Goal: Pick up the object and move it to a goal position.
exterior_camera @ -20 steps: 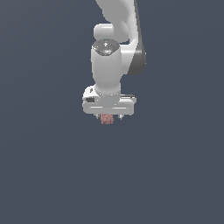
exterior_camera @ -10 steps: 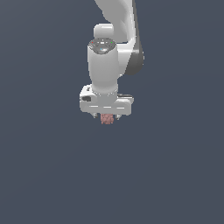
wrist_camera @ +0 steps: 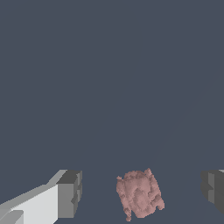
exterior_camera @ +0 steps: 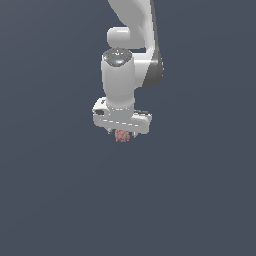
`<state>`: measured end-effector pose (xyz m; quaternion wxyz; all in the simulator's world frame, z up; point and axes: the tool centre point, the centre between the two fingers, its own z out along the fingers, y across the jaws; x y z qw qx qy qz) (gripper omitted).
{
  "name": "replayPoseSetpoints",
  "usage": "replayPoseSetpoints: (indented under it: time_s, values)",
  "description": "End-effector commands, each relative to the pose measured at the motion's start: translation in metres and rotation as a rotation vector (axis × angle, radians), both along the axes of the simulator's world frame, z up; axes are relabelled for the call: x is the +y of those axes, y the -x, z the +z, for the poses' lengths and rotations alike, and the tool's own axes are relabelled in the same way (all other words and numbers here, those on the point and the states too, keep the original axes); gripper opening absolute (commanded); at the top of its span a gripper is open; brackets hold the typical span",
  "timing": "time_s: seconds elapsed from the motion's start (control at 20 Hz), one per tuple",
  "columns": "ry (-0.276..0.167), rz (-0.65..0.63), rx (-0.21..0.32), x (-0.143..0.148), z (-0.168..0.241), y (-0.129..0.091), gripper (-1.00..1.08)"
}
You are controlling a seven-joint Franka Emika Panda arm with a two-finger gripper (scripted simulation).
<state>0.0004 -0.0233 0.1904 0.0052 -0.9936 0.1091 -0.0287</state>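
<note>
The object (exterior_camera: 122,136) is a tiny pinkish-red, mottled lump on the dark grey floor. In the exterior view it shows just under the white hand. My gripper (exterior_camera: 121,130) hangs straight down over it. In the wrist view the object (wrist_camera: 140,195) lies between the two grey fingertips (wrist_camera: 69,194), a little nearer the other one. There is a clear gap on each side of it. My gripper (wrist_camera: 141,192) is open and straddles the object without touching it.
A flat, plain dark grey floor (exterior_camera: 60,200) lies all around. The white arm (exterior_camera: 132,30) rises above the hand to the picture's upper edge. No goal marker shows.
The hand has tilted and settled slightly lower around the object. The object has stayed where it was.
</note>
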Motion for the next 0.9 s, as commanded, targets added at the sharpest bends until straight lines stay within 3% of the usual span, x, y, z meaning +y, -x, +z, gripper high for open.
replayPoseSetpoints:
  time_s: [0.0,0.85]
  values:
    - [-0.004,-0.052,0.003,0.000,-0.005,0.004,1.00]
    - [-0.029,-0.518,0.030,0.000,-0.048,0.041,1.00]
